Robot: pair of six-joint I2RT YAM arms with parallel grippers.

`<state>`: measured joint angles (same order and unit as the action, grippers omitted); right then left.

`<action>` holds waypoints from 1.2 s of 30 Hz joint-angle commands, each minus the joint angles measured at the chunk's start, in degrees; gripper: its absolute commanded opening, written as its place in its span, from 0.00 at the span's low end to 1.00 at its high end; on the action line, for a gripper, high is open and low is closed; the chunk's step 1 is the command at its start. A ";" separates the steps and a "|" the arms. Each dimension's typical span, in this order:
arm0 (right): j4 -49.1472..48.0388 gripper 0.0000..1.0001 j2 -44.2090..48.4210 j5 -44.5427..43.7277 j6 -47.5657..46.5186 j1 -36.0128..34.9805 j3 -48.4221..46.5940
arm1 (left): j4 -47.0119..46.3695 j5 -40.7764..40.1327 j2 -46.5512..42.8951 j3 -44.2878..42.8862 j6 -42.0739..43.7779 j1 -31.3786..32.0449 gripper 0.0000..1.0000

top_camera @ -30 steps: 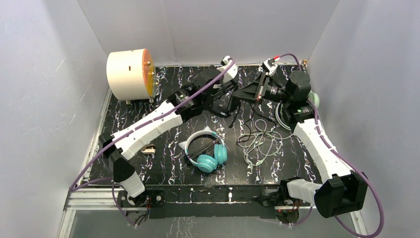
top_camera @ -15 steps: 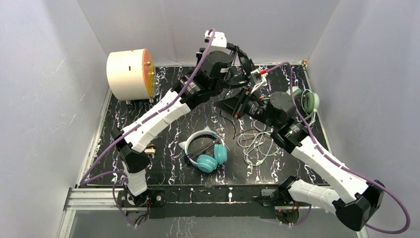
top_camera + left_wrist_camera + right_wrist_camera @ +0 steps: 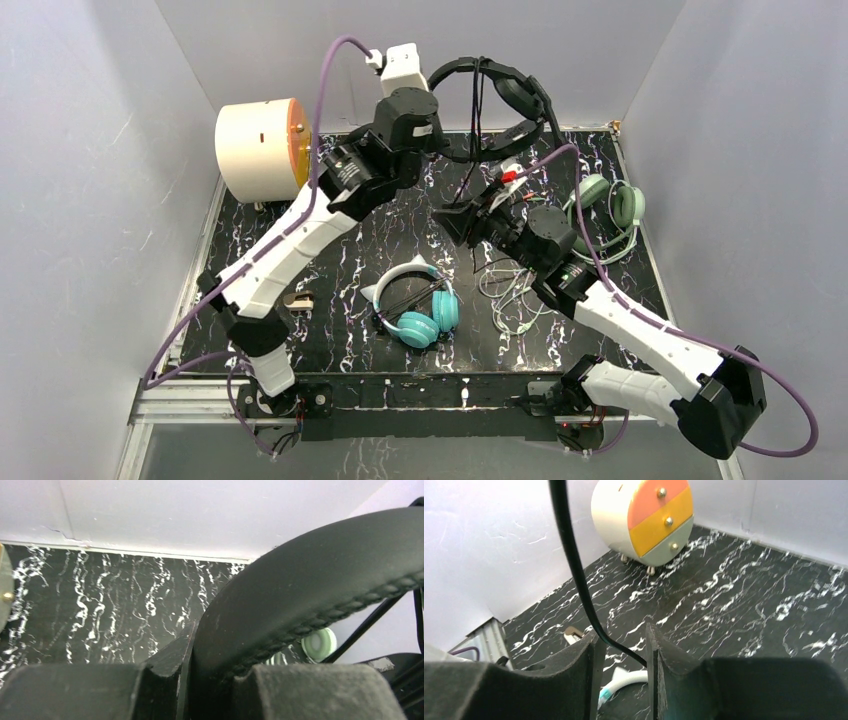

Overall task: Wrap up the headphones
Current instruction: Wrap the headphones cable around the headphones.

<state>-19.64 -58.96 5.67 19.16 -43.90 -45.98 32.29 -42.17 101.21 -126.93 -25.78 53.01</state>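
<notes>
Round cream drawer cabinet (image 3: 262, 150) far left, left gripper (image 3: 200, 680) pinched the band of all-black padded headset (image 3: 522, 95) high by the far wall, black cord (image 3: 574, 565) hung between spread fingers of right gripper (image 3: 621, 650), teal cat-eared headset (image 3: 418, 325) near centre, sage-green headset (image 3: 625, 205) at right edge.

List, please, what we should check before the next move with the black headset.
1. Hold of left gripper on black headset: ok, clamped on the band.
2. Headset off the table: ok.
3. Its cable inside right gripper: ok.
4. Right gripper closed on cable: not ok, jaws apart.
5. Cable free of green headset and its loose cord: cannot tell.
</notes>
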 commanded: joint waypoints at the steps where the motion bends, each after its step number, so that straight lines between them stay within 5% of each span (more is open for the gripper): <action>1: -9.93 0.45 1.01 -0.98 -5.77 -0.07 2.38 | -1.31 7.00 -9.02 1.18 -8.91 -0.07 0.00; 8: -17.41 0.70 0.59 0.07 -8.40 0.15 7.01 | 2.47 11.15 -10.95 -0.97 -12.60 -0.19 0.00; 12: -18.92 0.71 -0.44 2.42 -9.40 0.86 7.91 | 2.75 13.00 -11.79 -1.58 -13.95 -0.19 0.00; 19: -21.34 0.47 -0.50 14.48 -3.32 9.39 11.98 | 4.13 17.27 -13.39 -2.52 -13.57 -0.28 0.00; 26: -24.98 0.03 -6.14 43.69 13.04 28.21 11.15 | -1.50 31.65 -19.68 3.10 -4.68 -0.37 0.00; 31: -12.27 0.00 -17.03 66.01 27.05 35.62 -0.14 | 5.58 59.08 -20.61 1.18 16.88 -0.36 0.00; 34: -6.16 0.00 -18.71 69.52 32.06 40.63 -4.81 | 15.53 59.91 -21.16 4.01 31.79 -0.32 0.00; 36: 1.47 0.00 -17.68 68.43 30.33 44.19 -7.93 | 17.25 53.69 -23.87 10.92 38.45 -0.34 0.00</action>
<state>-29.98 -77.89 66.08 43.53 -6.26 -47.27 41.56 7.42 81.49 -122.98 -7.31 52.62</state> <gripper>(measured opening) 0.011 0.127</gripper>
